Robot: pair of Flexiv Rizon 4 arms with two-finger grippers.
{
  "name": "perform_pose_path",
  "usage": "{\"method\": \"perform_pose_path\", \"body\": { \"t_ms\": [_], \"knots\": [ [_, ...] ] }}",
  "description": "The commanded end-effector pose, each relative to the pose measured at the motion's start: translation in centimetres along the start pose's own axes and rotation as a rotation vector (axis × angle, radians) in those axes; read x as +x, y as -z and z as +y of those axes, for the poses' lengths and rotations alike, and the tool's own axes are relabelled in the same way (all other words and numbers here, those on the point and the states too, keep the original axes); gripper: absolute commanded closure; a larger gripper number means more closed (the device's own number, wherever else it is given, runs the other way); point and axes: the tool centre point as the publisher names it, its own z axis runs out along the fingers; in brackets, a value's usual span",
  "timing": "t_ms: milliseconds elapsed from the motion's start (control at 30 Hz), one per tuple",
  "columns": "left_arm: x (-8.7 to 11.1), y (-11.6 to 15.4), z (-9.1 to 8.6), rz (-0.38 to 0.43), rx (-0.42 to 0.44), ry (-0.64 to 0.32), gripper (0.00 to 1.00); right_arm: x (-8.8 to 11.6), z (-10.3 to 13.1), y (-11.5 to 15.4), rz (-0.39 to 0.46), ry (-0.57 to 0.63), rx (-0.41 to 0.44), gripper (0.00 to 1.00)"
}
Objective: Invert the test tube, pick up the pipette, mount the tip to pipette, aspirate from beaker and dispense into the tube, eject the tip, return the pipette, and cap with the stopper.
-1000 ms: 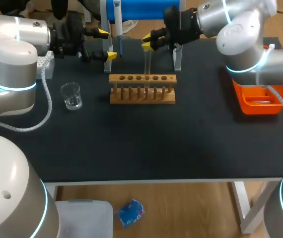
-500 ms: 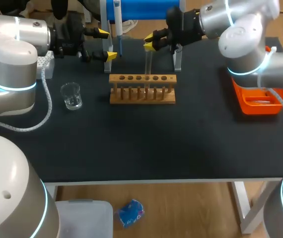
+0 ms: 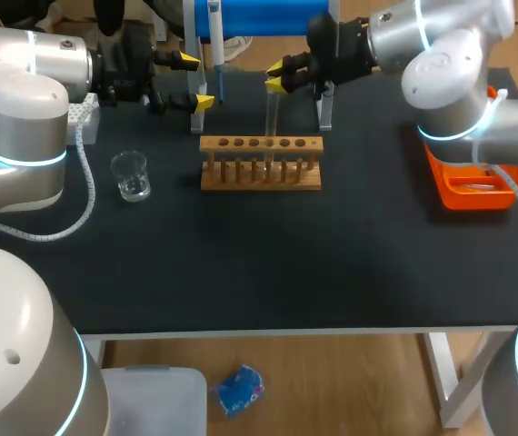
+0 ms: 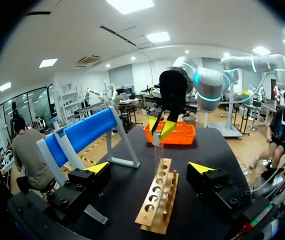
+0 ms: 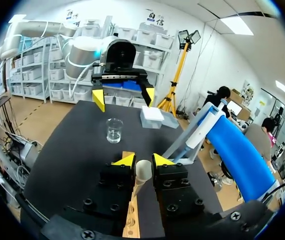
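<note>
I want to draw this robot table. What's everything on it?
table: 1, black, holds everything
test tube rack: 1, wooden, middle
test tube: 1, clear, held upright over rack
beaker: 1, clear, left of rack
pipette stand: 1, blue-topped, behind rack
pipette: 1, white and blue, on stand
tip box: 1, white, rear left
tray: 1, orange, right side
left gripper: 1, yellow-tipped, open, beside stand
right gripper: 1, yellow-tipped, shut on test tube

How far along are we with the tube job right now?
Early; nothing looks finished yet. In hand: the right gripper is shut on the test tube, held upright over the wooden rack; I cannot tell whether it has been inverted. The left gripper is open and empty beside the pipette, which hangs on its stand. Left: pipette pickup, tip, aspirating from the beaker, dispensing, ejecting, returning, capping.
</note>
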Motion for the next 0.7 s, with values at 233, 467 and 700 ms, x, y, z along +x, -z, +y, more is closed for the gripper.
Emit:
{"method": "perform_pose_path", "body": {
  "t_ms": [233, 467, 700],
  "knots": [
    [-0.05, -0.01, 0.00, 0.002, -0.001, 0.000, 0.00, 0.27, -0.78, -0.32, 0.010, 0.001, 0.023, 1.00],
    [-0.05, -0.01, 0.00, 0.002, -0.001, 0.000, 0.00, 0.38, -0.90, -0.60, 0.021, 0.009, 0.048, 1.00],
    [-0.05, -0.01, 0.00, 0.002, -0.001, 0.000, 0.00, 0.09, -0.17, -0.40, 0.019, 0.025, 0.052, 1.00]
  ]
}}
